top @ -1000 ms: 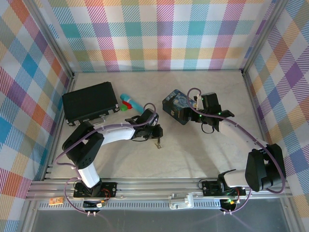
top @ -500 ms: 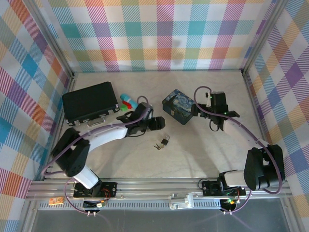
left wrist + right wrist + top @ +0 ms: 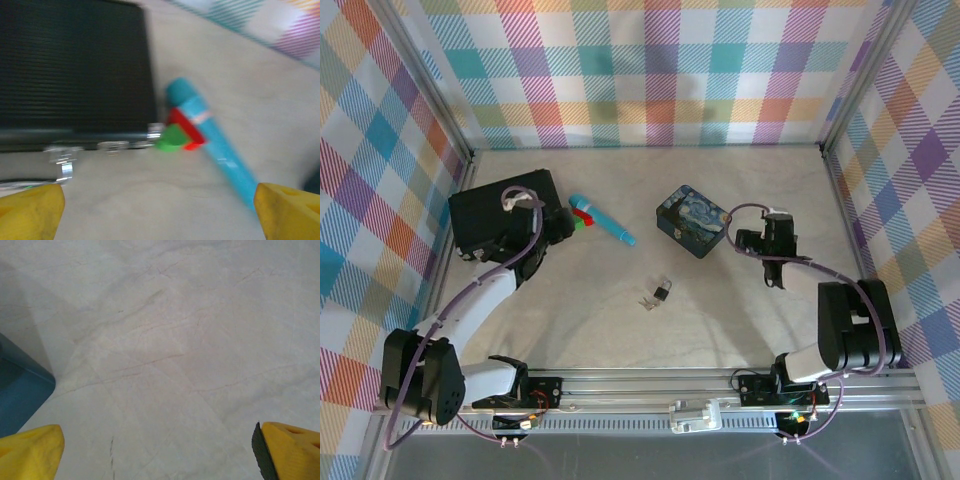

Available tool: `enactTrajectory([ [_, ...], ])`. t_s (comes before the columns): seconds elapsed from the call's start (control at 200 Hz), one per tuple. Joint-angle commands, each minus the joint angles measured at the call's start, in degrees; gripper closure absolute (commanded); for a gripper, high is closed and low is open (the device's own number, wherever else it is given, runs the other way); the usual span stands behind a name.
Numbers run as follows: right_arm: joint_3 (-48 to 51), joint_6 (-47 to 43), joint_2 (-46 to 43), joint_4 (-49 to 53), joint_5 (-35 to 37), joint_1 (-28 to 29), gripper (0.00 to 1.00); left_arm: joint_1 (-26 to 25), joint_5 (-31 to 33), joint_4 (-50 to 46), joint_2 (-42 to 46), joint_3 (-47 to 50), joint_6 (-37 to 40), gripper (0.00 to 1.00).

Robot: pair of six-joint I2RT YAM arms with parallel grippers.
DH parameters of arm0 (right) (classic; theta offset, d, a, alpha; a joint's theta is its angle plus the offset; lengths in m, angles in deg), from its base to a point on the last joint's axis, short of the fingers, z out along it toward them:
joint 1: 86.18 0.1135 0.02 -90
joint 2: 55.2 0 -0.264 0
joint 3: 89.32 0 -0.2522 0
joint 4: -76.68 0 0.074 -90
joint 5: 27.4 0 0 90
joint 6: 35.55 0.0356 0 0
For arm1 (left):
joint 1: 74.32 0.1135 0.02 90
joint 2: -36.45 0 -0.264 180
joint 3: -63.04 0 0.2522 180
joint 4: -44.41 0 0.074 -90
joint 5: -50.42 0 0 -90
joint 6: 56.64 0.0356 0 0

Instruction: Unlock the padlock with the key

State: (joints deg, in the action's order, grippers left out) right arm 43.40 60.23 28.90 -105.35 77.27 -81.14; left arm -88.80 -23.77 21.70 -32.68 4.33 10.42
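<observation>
Both claws spread wide, empty, above a pale marbled tabletop (image 3: 740, 320).
Left gripper (image 3: 160, 210) faces a ribbed black case (image 3: 70, 65); right gripper (image 3: 160, 450) sits at three o'clock of a swirly blue tin (image 3: 691, 220). The small dark metal padlock (image 3: 663, 291) and thin silver key (image 3: 646, 302) lie mid-table between pastel plaid walls (image 3: 650, 70).

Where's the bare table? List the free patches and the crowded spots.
Free: the wide near strip between the padlock and key and the near rail; the far strip between the blue tin and the back wall. Crowded: the left, where the black case and cyan stick lie close together.
</observation>
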Motion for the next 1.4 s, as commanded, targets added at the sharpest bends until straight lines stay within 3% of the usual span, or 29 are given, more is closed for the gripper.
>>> enactTrajectory([
  [0.0,1.5,-3.1,2.2,-15.3,1.9,-0.6,0.01,2.2,10.6,2.7,1.4,4.3,5.3,0.03],
  [0.16,7.3,-2.7,1.6,-25.2,-1.1,-1.7,0.01,5.6,18.3,9.5,-0.5,9.0,6.0,0.03],
  [0.315,7.7,-3.5,1.9,-26.1,-5.7,-2.5,0.01,6.5,22.7,29.6,-6.6,15.9,13.6,0.03],
  [0.365,9.8,-3.3,3.2,-31.0,-7.9,-3.4,0.01,6.9,22.9,35.0,-8.9,17.4,15.5,0.03],
  [0.4,12.2,-2.9,4.8,-37.9,-5.9,-3.6,0.01,7.4,21.7,38.1,-10.1,18.4,16.2,0.03],
  [0.44,11.4,-1.9,3.0,-32.7,-4.8,-3.7,0.01,8.1,18.9,39.9,-10.6,18.8,17.1,0.03],
  [0.56,11.5,-2.4,3.6,-34.5,-4.5,-3.4,0.01,10.5,8.5,45.0,-11.3,20.2,17.5,0.03],
  [0.655,11.3,-2.5,3.6,-34.1,-4.7,-3.4,0.01,12.0,-0.6,56.1,-16.2,22.6,19.1,0.05],
  [0.695,11.3,-2.5,3.5,-33.7,-4.8,-3.4,0.01,11.7,-4.3,55.3,-16.3,22.5,20.6,0.08],
  [0.8,10.9,-3.0,3.6,-33.2,-6.2,-3.4,0.01,11.7,-5.6,65.8,-21.8,24.8,21.6,0.07],
  [0.9,10.5,-3.6,3.7,-32.6,-7.6,-3.4,0.01,11.6,-5.7,62.0,-20.9,23.5,21.6,0.06],
  [0.94,10.6,-3.6,3.7,-32.6,-7.6,-3.4,0.01,11.4,-5.6,61.2,-20.9,23.4,21.8,0.00],
  [1.395,10.4,-3.7,3.6,-32.4,-7.7,-3.4,0.01,10.4,-3.6,60.5,-21.1,22.8,22.2,0.00],
])
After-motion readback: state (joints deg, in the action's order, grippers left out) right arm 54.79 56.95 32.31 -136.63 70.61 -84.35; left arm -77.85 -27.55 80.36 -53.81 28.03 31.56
